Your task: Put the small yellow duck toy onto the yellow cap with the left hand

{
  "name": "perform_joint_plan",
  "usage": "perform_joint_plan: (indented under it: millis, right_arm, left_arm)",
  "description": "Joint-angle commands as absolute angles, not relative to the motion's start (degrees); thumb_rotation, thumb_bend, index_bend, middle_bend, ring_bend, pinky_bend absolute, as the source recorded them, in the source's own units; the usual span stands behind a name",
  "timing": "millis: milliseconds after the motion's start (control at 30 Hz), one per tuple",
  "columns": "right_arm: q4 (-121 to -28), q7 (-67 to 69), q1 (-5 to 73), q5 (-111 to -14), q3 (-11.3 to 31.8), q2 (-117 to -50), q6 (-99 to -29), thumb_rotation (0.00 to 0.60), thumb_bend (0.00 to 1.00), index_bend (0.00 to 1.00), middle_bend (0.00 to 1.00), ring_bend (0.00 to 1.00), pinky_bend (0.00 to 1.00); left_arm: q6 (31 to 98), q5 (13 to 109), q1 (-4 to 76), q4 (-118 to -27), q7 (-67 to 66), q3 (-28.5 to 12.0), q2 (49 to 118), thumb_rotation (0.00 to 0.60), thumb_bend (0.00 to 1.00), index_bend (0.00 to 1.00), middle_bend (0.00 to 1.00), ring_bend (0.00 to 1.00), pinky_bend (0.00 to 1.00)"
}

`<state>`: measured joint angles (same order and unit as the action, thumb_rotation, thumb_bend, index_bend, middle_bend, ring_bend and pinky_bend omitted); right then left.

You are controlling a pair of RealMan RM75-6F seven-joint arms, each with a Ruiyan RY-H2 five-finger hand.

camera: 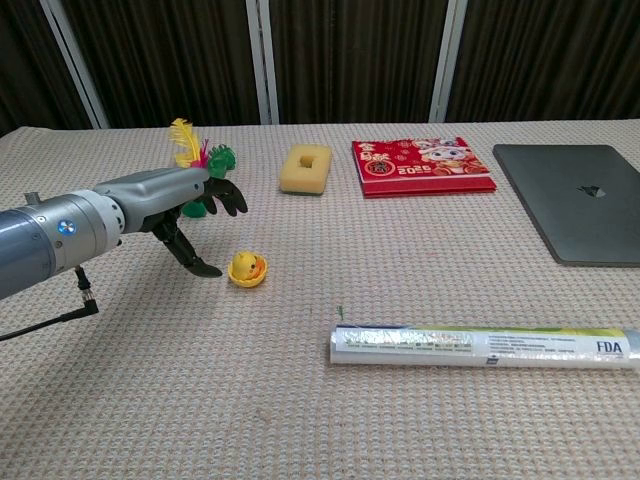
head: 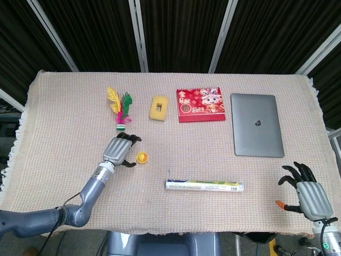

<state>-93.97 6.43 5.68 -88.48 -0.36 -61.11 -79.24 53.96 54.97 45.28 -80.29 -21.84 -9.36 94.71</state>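
The small yellow duck toy (camera: 243, 265) sits in the upturned yellow cap (camera: 250, 279) on the cloth; in the head view the duck (head: 141, 157) and cap show as one small yellow spot. My left hand (camera: 195, 219) (head: 118, 149) hovers just left of them with its fingers spread and nothing in it, clear of the duck. Near the front right edge of the table my right hand (head: 308, 193) hovers with its fingers apart and holds nothing; the chest view does not show it.
A feather shuttlecock (head: 120, 109) lies just behind my left hand. A yellow sponge block (head: 157, 108), a red calendar (head: 201, 104) and a grey laptop (head: 256, 125) line the back. A foil-wrapped roll (head: 204, 185) lies in front of the duck, to its right.
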Motion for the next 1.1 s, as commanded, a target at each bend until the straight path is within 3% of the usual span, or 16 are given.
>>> perform_joint_plan:
  millis: [33, 367, 767, 1000, 1100]
  right_arm:
    - [-94.0, 6.4, 5.6, -88.4, -0.4, -61.1, -79.3, 0.6, 0.03, 0.46, 0.17, 0.0, 0.0]
    - [-94.3, 5.0, 5.6, -88.7, -0.4, -61.2, -79.5, 0.6, 0.03, 0.45, 0.17, 0.0, 0.0]
    - [-93.9, 3.9, 5.6, -88.8, -0.3, -61.5, -79.8, 0.6, 0.03, 0.45, 0.17, 0.0, 0.0]
    - [-94.4, 3.4, 5.5, -88.8, -0.2, -61.4, -80.1, 0.6, 0.03, 0.45, 0.17, 0.0, 0.0]
    - [-94.6, 3.0, 5.7, -88.5, -0.1, -61.6, -79.9, 0.6, 0.03, 0.45, 0.17, 0.0, 0.0]
  left_arm:
    - [55.5, 58.5, 43.5, -81.6, -18.4, -8.9, 91.8, 0.6, 0.16, 0.24, 0.2, 0.2, 0.16]
    - [62.2, 69.3, 37.8, -82.4, -8.6, -6.8, 81.8, 0.6, 0.23, 0.25, 0.17, 0.19, 0.14]
    - [79.4, 83.1, 24.6, -89.7, 1.0, 1.0, 69.4, 0.6, 0.24, 0.22, 0.11, 0.11, 0.07]
    - [79.1, 84.2, 20.4, -93.5, 3.7, 5.2, 66.0, 0.6, 0.24, 0.18, 0.02, 0.04, 0.03]
    - [78.4, 82.9, 19.6, -94.1, 5.3, 4.8, 65.3, 0.6, 0.23, 0.18, 0.01, 0.03, 0.03]
